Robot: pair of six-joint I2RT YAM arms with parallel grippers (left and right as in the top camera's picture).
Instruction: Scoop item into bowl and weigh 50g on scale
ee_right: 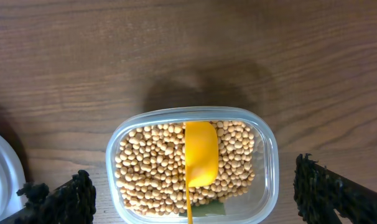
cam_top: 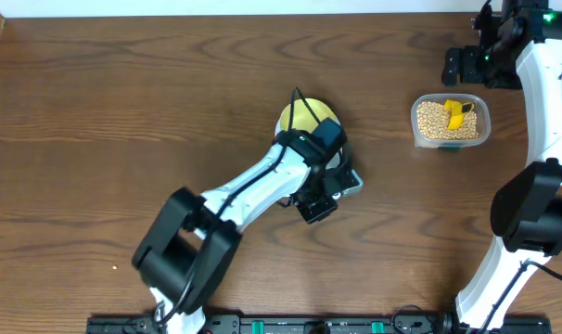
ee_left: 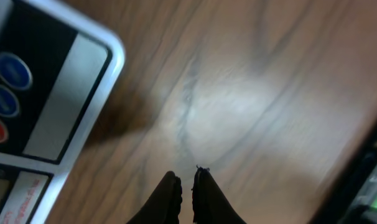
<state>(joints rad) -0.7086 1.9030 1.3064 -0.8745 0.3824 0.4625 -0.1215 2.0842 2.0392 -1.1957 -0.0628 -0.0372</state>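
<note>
The pale yellow-green bowl [cam_top: 302,115] sits mid-table, with my left arm covering its near side. Under that arm lies the white scale [cam_top: 352,180]; the left wrist view shows its corner [ee_left: 83,74] with blue and red buttons. My left gripper [cam_top: 316,206] [ee_left: 186,177] is shut on nothing, its tips over bare wood just beside the scale's front edge. The beans [cam_top: 439,121] [ee_right: 151,168] fill a clear tub, with a yellow scoop [ee_right: 200,152] lying on them. My right gripper [ee_right: 193,171] hangs wide open above the tub, one finger on each side of it.
The clear rectangular tub [cam_top: 485,125] [ee_right: 266,143] stands at the right of the table, near the right arm's gripper. A black rail [cam_top: 281,325] runs along the table's front edge. Brown wood surrounds the scale and the tub.
</note>
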